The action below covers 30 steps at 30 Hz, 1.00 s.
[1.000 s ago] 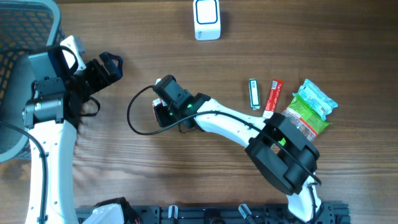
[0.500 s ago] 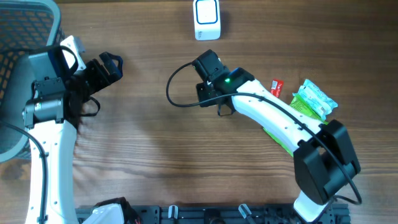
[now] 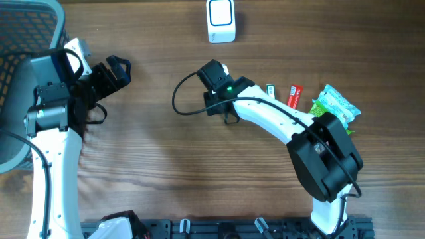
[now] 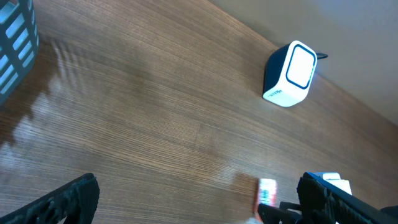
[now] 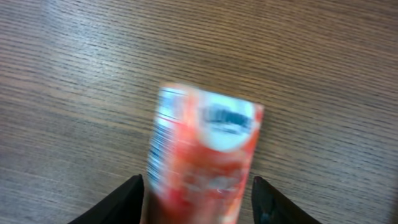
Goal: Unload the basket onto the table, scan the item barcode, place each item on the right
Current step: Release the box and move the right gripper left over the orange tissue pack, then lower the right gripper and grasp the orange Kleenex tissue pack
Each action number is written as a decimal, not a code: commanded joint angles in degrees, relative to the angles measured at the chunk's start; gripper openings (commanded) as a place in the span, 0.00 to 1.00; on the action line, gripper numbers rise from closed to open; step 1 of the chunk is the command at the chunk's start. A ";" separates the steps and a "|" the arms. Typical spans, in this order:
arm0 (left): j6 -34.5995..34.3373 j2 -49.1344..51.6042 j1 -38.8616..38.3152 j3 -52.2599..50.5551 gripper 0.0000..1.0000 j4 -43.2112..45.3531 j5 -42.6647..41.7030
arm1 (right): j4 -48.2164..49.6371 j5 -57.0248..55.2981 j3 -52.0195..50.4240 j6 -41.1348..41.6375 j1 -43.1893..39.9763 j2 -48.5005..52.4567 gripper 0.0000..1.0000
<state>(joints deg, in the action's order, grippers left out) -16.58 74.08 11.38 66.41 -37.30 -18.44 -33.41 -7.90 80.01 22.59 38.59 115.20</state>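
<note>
The desk [image 3: 166, 166] is warm brown wood with a fine straight grain. The scanner [image 3: 220, 20] is white with a dark navy side. The blurred packet [image 5: 202, 162] is orange-red with white patches, the bag [image 3: 335, 109] green and the stick [image 3: 293, 96] red.

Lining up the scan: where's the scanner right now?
Overhead: the white scanner sits centrally at the far edge of the table, beyond the right gripper, not touching it.

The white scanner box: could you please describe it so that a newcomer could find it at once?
On the brown wooden table, look to the far edge, near its middle. The white scanner box stands there alone, apart from the green snack bag at the right; only it is a rounded block with a blue-rimmed window.
</note>
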 commanded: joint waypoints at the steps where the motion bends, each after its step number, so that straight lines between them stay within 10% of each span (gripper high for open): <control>1: 0.98 0.17 0.26 0.79 1.00 0.17 0.09 | 0.26 2.27 0.76 -1.64 -0.04 -0.96 0.58; 3: 0.96 0.17 0.26 0.79 1.00 0.17 0.09 | 0.33 2.40 0.81 -2.03 -0.11 -3.34 0.59; 7: 0.96 0.17 0.26 0.79 1.00 0.17 0.09 | -0.33 6.08 0.81 -0.59 -2.91 -7.89 0.99; 11: 0.98 0.17 0.26 0.79 1.00 0.17 0.09 | -1.29 21.81 0.37 -9.66 -8.26 -8.59 1.00; 16: 0.98 0.17 0.26 0.79 1.00 0.17 0.09 | 0.87 19.12 -3.13 -10.32 -10.29 -8.48 0.28; 30: 0.96 0.17 0.26 0.79 1.00 0.17 0.09 | 10.43 25.81 -7.39 -6.95 -10.29 -1.05 0.25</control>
<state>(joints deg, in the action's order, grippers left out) -16.58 74.08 11.38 66.41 -37.30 -18.46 -23.05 15.40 73.19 14.79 28.25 111.20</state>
